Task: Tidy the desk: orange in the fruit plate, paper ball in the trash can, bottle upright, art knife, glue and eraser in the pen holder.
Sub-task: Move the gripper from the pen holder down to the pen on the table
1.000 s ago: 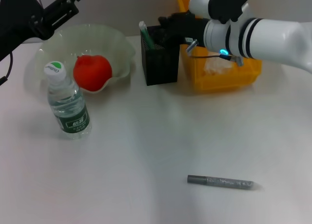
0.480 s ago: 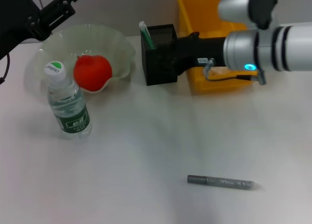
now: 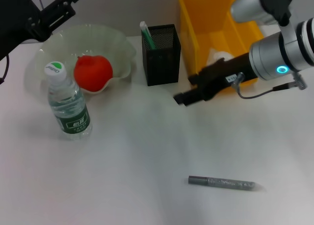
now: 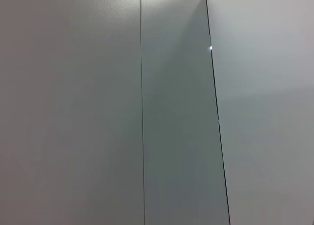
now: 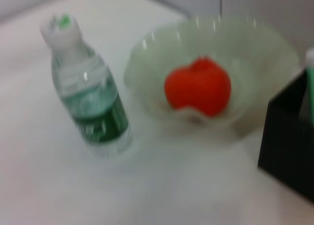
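White worktop point(image 3: 122, 186) carries everything. Translucent pale-green wavy-rimmed fruit plate point(image 3: 117, 46) sits near the far left corner, holding one red-orange round fruit, the task's orange point(image 3: 92, 72); same pair shows in the right wrist view, plate point(image 5: 255, 43) and orange point(image 5: 197, 87). Clear plastic water bottle with white cap and green label point(image 3: 67, 102) stands upright just in front of the plate toward the left edge, also seen upright in the right wrist view point(image 5: 87, 95). Black mesh square pen holder point(image 3: 161, 56) stands at the far middle, beside the plate, with a green-and-white stick-like item point(image 3: 146, 34) poking out of its left inner corner; cannot tell what it is. Yellow plastic bin, serving as trash can point(image 3: 196, 19), sits right of the pen holder at the far edge, with a white crumpled paper ball point(image 3: 219, 57) inside. Grey slim cylindrical pen-shaped art knife point(image 3: 222, 183) lies flat near the front edge, well apart from all containers. Right gripper point(image 3: 182, 97), black, hangs over the worktop just in front of the bin and pen holder, nothing visibly in it; its fingers are parted. Left gripper point(image 3: 68, 2) is parked raised at the far left corner above the plate; its fingers are open.
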Controlling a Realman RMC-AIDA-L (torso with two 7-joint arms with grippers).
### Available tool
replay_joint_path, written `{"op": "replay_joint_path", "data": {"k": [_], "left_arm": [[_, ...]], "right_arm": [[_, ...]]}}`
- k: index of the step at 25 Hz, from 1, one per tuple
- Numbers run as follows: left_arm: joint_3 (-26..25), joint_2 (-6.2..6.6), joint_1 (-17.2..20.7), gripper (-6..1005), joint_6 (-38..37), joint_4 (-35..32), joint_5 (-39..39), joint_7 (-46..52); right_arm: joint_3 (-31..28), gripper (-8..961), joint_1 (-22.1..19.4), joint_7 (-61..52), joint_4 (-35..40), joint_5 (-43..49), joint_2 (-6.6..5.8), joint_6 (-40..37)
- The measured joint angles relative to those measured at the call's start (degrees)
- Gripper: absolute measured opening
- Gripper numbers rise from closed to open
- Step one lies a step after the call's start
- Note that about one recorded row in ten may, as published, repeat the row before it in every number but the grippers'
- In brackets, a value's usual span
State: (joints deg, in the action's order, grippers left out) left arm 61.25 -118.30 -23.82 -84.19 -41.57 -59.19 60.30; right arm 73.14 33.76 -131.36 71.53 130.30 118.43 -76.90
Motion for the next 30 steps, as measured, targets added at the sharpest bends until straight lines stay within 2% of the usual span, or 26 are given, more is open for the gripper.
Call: {"op": "replay_joint_path", "data": {"k": [5,12,22,27,30], "left_arm": [[0.0,0.01,0.0,726,0.0,0.0,0.0,-0.02],[0.0,0.0,0.0,726,-0.09,0.0,0.02,-0.04],[0.0,0.0,0.0,726,-0.05,0.0,0.19,-0.09],[0.0,0.01,0.0,726,-0.06,-0.01,0.17,-0.1],[0.0,0.01,0.0,726,-0.09,-0.01,0.18,-0.1]], "right_arm": [[-0.59,723,3.29,-1.88,1.0,5.87,0.45,-9.23],[-0.45,723,8.0,-3.93,1.03,10.47,0.49,-19.61],[-1.39,723,9.11,-5.09,-0.51,9.56,0.48,-23.48],[-2.55,724,10.88,-12.07,-1.39,8.36,0.35,-27.08],[-6.24,724,11.72,-15.87,-1.91,6.94,0.5,-27.93]]}}
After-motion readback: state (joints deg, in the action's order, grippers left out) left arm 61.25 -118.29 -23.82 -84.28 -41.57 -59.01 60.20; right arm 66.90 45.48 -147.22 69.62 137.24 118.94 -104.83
